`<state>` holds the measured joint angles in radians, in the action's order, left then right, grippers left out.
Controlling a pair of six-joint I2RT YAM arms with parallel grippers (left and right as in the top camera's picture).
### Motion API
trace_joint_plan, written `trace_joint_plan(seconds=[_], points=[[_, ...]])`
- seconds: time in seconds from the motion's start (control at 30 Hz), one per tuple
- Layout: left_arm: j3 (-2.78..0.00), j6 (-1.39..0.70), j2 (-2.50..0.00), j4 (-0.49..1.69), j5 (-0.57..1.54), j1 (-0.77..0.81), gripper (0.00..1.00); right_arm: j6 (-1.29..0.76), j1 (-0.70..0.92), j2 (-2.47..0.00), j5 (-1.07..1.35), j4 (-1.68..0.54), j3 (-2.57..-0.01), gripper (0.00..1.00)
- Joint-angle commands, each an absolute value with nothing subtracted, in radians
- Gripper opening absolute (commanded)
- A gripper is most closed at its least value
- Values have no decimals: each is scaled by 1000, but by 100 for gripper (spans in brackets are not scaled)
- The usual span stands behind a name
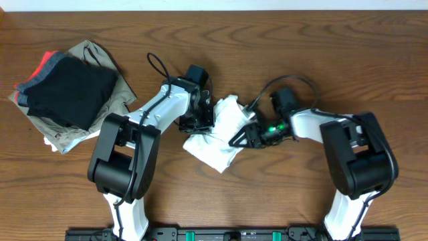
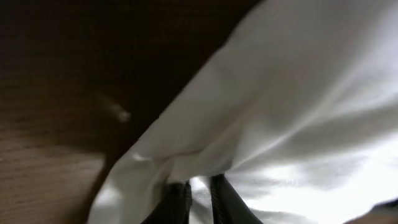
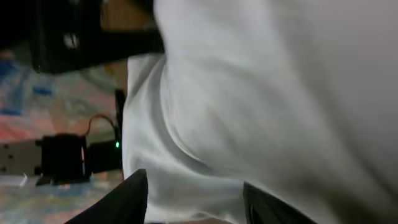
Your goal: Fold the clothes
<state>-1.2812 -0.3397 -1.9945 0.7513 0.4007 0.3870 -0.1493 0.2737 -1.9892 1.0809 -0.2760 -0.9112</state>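
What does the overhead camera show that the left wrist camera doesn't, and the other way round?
Only overhead: the left arm and right arm, plus the stack of folded garments at the table's left. Only left wrist: a close-up of the left hand, fingers nearly together on the fabric. Both: the white garment and the wooden table.

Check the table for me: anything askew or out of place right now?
The white garment lies askew in a slightly rumpled, folded packet mid-table, not spread flat, pinched by the left gripper. The folded stack at left is skewed, its layers fanned out.
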Motion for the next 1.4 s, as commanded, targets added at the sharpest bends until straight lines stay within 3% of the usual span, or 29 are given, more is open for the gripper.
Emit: trace_joint_plan(seconds=[0.0, 0.5, 0.7, 0.87, 1.1, 1.37], points=[[-1260, -327, -2087, 757, 378, 391, 16, -160, 204, -2009, 958, -252, -903, 50], [-1261, -412, -2075, 896, 513, 396, 11, -139, 156, -1997, 989, -139, -949, 51], [-1261, -375, -1961, 892, 478, 379, 11, -88, 94, -1856, 1028, -229, -969, 52], [-1261, -379, -1821, 892, 429, 346, 12, 9, 81, -1658, 949, -460, -969, 51], [-1261, -379, -1769, 797, 410, 361, 12, 133, 171, -1566, 930, -691, -966, 50], [-1261, -337, -1793, 637, 411, 418, 17, 136, 337, -1628, 923, -666, -931, 50]])
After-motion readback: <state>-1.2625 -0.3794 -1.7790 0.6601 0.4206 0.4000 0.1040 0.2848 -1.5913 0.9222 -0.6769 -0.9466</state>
